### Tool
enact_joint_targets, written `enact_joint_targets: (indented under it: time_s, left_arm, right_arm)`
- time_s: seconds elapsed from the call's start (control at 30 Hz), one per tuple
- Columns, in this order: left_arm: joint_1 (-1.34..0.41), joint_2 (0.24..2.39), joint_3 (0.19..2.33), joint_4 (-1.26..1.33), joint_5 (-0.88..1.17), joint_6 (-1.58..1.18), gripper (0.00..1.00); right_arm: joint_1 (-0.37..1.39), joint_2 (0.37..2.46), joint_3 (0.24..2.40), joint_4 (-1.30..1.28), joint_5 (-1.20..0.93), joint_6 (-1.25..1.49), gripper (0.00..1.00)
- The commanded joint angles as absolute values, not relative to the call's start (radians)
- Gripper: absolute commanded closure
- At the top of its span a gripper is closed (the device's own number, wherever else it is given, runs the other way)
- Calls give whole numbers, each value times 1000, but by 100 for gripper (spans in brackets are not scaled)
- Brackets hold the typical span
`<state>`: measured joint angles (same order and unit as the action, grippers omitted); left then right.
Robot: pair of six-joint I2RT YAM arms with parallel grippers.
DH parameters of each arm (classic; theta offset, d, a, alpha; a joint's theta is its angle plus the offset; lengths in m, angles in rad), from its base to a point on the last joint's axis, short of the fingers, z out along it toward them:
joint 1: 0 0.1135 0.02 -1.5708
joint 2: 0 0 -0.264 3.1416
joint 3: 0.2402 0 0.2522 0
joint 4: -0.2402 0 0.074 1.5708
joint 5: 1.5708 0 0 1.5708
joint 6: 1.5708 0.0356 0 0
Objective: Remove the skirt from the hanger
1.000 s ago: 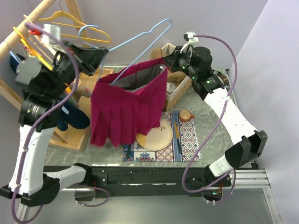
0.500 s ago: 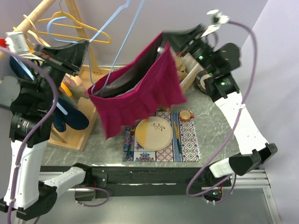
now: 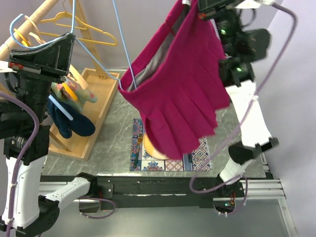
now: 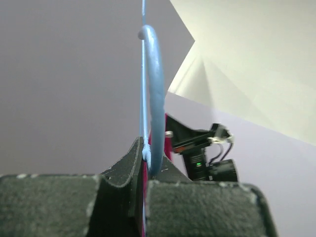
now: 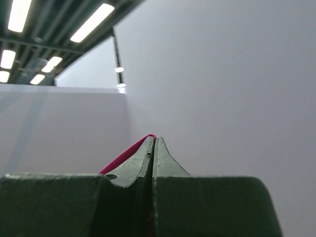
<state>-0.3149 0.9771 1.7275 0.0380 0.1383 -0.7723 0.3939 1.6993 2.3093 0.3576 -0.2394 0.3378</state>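
A magenta pleated skirt (image 3: 175,106) with a grey lining hangs in the air over the table. One waist corner is still on the light blue wire hanger (image 3: 106,76). My right gripper (image 3: 197,6) is raised to the top of the top view and is shut on the skirt's other waist edge; a strip of magenta cloth (image 5: 126,155) shows beside its jaws. My left gripper (image 3: 69,42) is raised at the left and is shut on the blue hanger's hook (image 4: 154,98).
A wooden clothes rack (image 3: 34,17) with yellow hangers (image 3: 84,27) stands at the far left, with clothes hanging over its wooden base. A patterned placemat (image 3: 163,158) with a plate lies under the skirt.
Both arms have risen and drawn apart. The skirt has been lifted high and stretched steeply, its right waist edge up at the top of the view, and it now covers the plate.
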Motion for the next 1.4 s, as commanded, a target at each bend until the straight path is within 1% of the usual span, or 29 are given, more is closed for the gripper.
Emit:
enact_joint_targets:
  time_s: [0.0,0.07,0.17,0.2,0.3,0.37,0.5,0.53,0.67,0.77,0.87,0.9,0.97,1.0,1.07,1.1,1.13,1.23,1.27,1.3,1.37]
  left_arm:
    - [-311,983,1720,145,157,-801,99]
    - [-311,992,1723,159,147,-798,99]
    - [-311,1057,1822,109,146,-776,99]
    - [-311,1072,1886,104,146,-766,99]
    - [-311,1111,1936,153,146,-788,99]
    - [-311,1149,1971,152,153,-805,99]
    - [-311,1245,2176,31,176,-790,99]
    - [-311,1249,2177,28,181,-781,99]
    - [-311,1172,2056,54,173,-744,99]
    - [-311,1122,1939,32,150,-692,99]
    - [-311,1072,1844,8,147,-652,99]
    - [-311,1060,1818,6,149,-637,99]
    - [-311,1031,1751,-24,152,-623,99]
    - [-311,1022,1732,-37,153,-605,99]
    - [-311,999,1671,-69,150,-589,99]
    - [-311,990,1646,-74,146,-581,99]
    - [-313,982,1626,-75,144,-578,99]
    - [-311,962,1557,-92,152,-560,99]
    - [-311,953,1533,-110,155,-554,99]
    - [-311,948,1523,-120,152,-534,99]
    - [-311,927,1491,-138,137,-515,99]
  right_arm:
    - [333,1793,2399,468,-121,261,100]
    - [319,1828,2410,485,-126,261,100]
    - [311,1844,2392,523,-135,224,100]
    - [308,1841,2346,567,-135,212,100]
    - [302,1845,2316,606,-132,192,100]
    - [288,1887,2351,601,-132,186,100]
    - [264,1977,2485,614,-86,186,100]
    - [258,2015,2505,626,-71,193,100]
    - [226,2082,2546,698,38,210,100]
    - [204,2094,2495,713,68,225,100]
    - [196,2057,2309,753,26,258,100]
    - [198,2030,2183,790,9,277,100]
    - [201,2002,2052,833,-40,316,100]
    - [212,1978,1932,859,-49,343,100]
    - [225,1956,1817,864,-52,367,100]
    - [233,1951,1725,861,-45,391,100]
    - [250,1957,1692,845,-34,411,100]
    - [282,2015,1667,758,-58,460,100]
    - [291,2038,1690,730,-99,450,100]
    - [302,2083,1760,656,-107,416,100]
    - [325,2118,1834,589,-115,396,100]
